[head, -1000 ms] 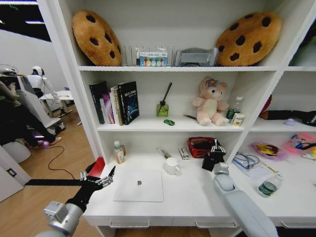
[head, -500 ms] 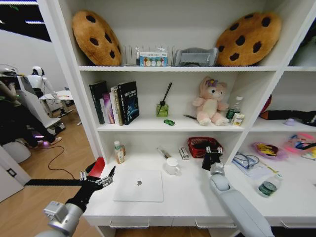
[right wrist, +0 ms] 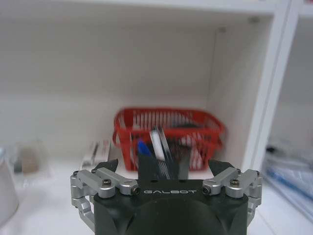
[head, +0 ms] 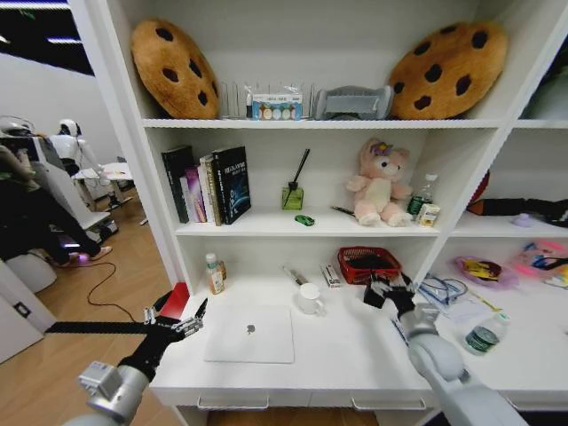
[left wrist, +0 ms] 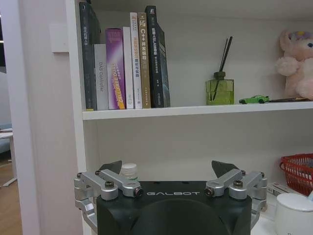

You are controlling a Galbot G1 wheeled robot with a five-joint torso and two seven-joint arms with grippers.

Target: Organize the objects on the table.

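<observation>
**Tidy-up mid-way: laptop untouched, right arm at the basket**

I have the right gripper over the back of the table, just in front of the red mesh basket, which sits against the back edge. In the right wrist view its fingers are apart and clamped on nothing. A blue pen and some dark and silvery strips show between them against the basket. It's blurred, but they stand in a dark pen holder in front of the basket.

The left gripper hangs off the table's left front corner, fingers wide apart and empty, facing the shelf unit. Looks idle.

The laptop lies closed and flat near the front edge, left of centre, well apart from both grippers. The white mug stands just behind its right rear corner. A couple of small items lie along the back edge between the mug and the basket.

On the shelf above, a tiny green item sits beside the reed diffuser. A green-labelled bottle and a yellow packet stand next to the plush toy.

My read: the pen holder has been set down in front of the basket. The laptop and the back-edge bits are not yet dealt with, so roughly half is left.
</observation>
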